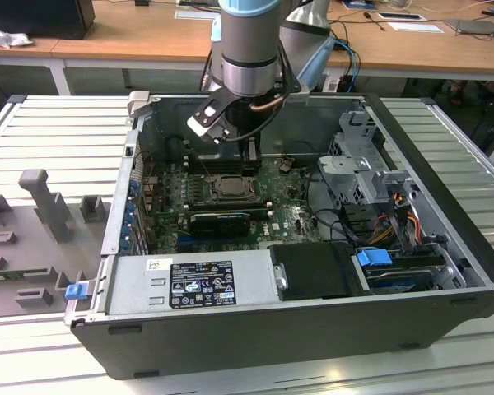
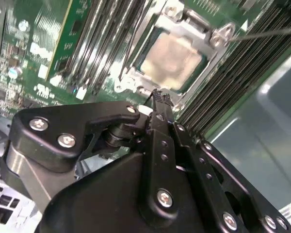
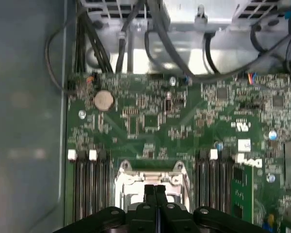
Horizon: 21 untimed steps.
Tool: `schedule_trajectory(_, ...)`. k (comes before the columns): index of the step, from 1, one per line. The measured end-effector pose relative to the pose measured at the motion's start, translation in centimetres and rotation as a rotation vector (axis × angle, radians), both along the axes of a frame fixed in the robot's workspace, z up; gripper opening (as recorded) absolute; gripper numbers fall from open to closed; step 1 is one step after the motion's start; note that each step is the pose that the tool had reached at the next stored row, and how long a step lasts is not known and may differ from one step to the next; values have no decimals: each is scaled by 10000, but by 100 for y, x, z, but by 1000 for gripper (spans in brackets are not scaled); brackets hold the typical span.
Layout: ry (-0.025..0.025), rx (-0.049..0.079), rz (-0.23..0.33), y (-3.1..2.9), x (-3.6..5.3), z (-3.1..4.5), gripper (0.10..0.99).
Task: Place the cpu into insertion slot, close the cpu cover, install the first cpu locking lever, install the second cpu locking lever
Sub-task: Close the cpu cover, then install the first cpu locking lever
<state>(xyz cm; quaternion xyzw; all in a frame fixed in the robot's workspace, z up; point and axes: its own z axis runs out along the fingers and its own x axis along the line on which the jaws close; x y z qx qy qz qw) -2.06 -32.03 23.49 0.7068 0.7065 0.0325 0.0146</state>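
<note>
Second wrist view: the cpu [image 2: 177, 58] is seen seated flat in the insertion slot [image 1: 230, 186], w/ the cpu cover [image 2: 215, 40] lying round it as a silvery frame, its window showing the pale plate. Step 1 is thus judged done, and the cover is judged to be down or v. nearly so; whether it is fully flat cannot be told. A thin rod [image 2: 266, 32] is seen running off from the cover's far corner, away from the hand. It is poss. one of the locking levers, but whether either lever is latched cannot be made out, so both lever steps are taken as not confirmed. The hand [image 2: 157, 97] is seen w/ its two fingers brought together, tips touching or all but, and nothing is gripped between them. Its tip is poised right at the near edge of the cover frame, the cpu lying just beyond and below the fingertips; contact w/ the frame cannot be confirmed. In the first wrist view the hand [image 3: 154, 190] is likewise seen pinched to, directly over the cover [image 3: 128, 178], w/ memory slots [image 3: 89, 184] flanking it on both sides and the green circuit board [image 3: 150, 121] stretching away ahead of the fingers. In the exterior view the hand [image 1: 249, 160] is lowered inside the open computer case [image 1: 313, 304], and the slot is found just beside and under it, approx. mid-board.
</note>
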Motion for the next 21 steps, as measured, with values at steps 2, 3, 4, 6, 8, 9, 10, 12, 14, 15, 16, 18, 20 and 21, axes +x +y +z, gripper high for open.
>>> schedule_trajectory(2, 4, 2, 5, 2, -70, -7, 106)
schedule_trajectory(3, 3, 4, 8, 3, -91, -9, 106)
schedule_trajectory(4, 4, 3, 6, 4, -113, -9, 106)
schedule_trajectory(6, 5, 2, 7, 5, -139, -10, 106)
schedule_trajectory(8, 5, 2, 8, 6, -164, -10, 106)
schedule_trajectory(9, 5, 2, 8, 6, -172, -10, 106)
schedule_trajectory(10, 5, 2, 8, 6, -180, -10, 106)
schedule_trajectory(12, 5, 2, 7, 6, -194, -10, 106)
schedule_trajectory(14, 5, 2, 7, 6, -206, -10, 106)
schedule_trajectory(15, 5, 2, 8, 6, -217, -10, 106)
schedule_trajectory(16, 5, 3, 7, 6, -229, -11, 106)
schedule_trajectory(18, 5, 3, 8, 6, -234, -9, 106)
schedule_trajectory(20, 5, 2, 7, 6, -234, 14, 106)
schedule_trajectory(21, 5, 2, 7, 6, -234, 26, 106)
